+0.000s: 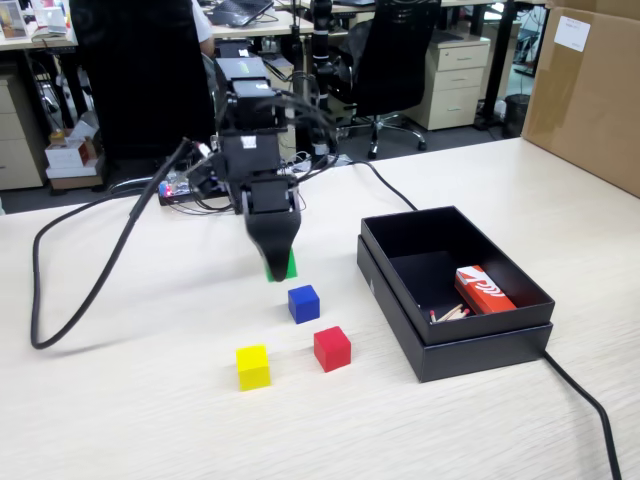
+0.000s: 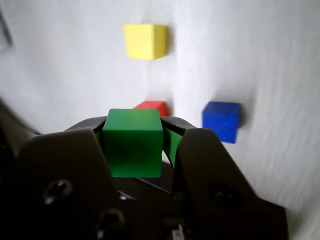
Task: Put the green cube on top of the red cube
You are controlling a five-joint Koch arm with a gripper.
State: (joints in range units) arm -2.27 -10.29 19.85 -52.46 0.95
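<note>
My gripper is shut on the green cube, which sits squarely between the two black jaws in the wrist view. In the fixed view the gripper hangs above the table behind the blue cube, and only a sliver of the green cube shows at its tip. The red cube rests on the table in front of the blue one. In the wrist view the red cube peeks out just beyond the green cube's top edge.
A blue cube lies between the gripper and the red cube, and also shows in the wrist view. A yellow cube sits left of the red one. An open black box with a red-and-white packet stands at the right. A black cable loops at the left.
</note>
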